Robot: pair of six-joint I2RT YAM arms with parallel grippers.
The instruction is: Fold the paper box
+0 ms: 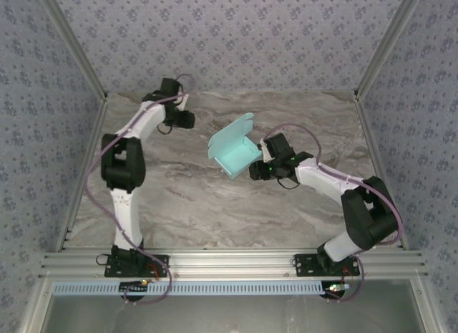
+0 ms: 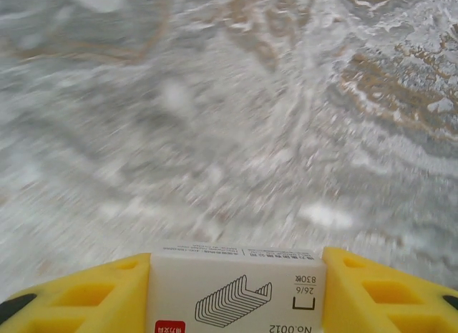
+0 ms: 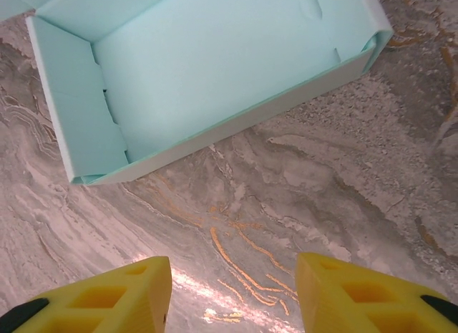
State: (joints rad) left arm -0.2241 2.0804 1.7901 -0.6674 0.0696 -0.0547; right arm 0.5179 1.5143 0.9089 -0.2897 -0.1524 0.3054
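The paper box [image 1: 233, 151] is pale blue card, folded into an open tray with its lid flap standing up, resting mid-table. In the right wrist view the paper box [image 3: 215, 68] shows its inner floor and side walls with tucked flaps. My right gripper [image 1: 257, 168] sits just off its near-right side. That right gripper [image 3: 234, 279] is open over bare marble with nothing between its yellow fingers. My left gripper [image 1: 179, 104] is at the far left of the table, away from the box. The left gripper [image 2: 236, 265] is shut on a white staple box [image 2: 236, 297].
The marble table [image 1: 215, 204] is fenced by metal frame posts and patterned walls on three sides. Both arm bases stand on the aluminium rail [image 1: 229, 261] at the near edge. The left wrist view of the marble is motion-blurred.
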